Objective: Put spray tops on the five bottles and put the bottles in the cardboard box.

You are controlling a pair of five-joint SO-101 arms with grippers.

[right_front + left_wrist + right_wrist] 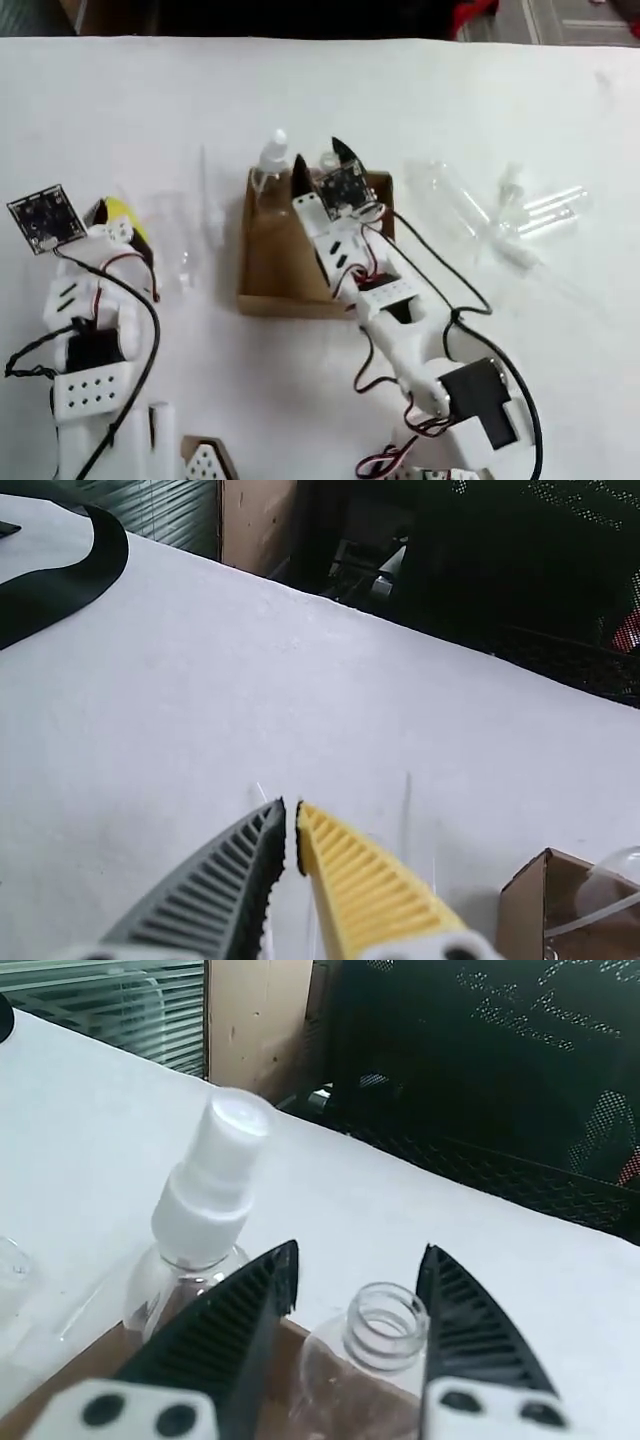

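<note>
The right gripper (360, 1253) has two black fingers (225, 1335) set wide apart. They stand on either side of the neck of one uncapped bottle (384, 1326), with a gap visible only on the left, so the jaws are not closed on it. This bottle stands upright inside the cardboard box (270, 265), at the far wall. Just beside it, in the far corner of the same box, stands one capped bottle (195, 1260) fitted with a white spray top (212, 1185). The box therefore holds two bottles: one with a top, one without.

The left gripper (291, 820) has one grey finger (215, 900) and one yellow finger (360, 890). The tips are drawn together to a narrow slit with nothing between them. The gripper sits right by a clear bottle on the table, well to the left of the box.

Between the left arm and the box, that clear bottle (180, 245) lies on its side, with one thin dip tube (207, 195) near it.

To the right of the box lies a loose cluster of clear bottles and spray tops (505, 210), well apart from both grippers. The exact count in this cluster cannot be told.
</note>
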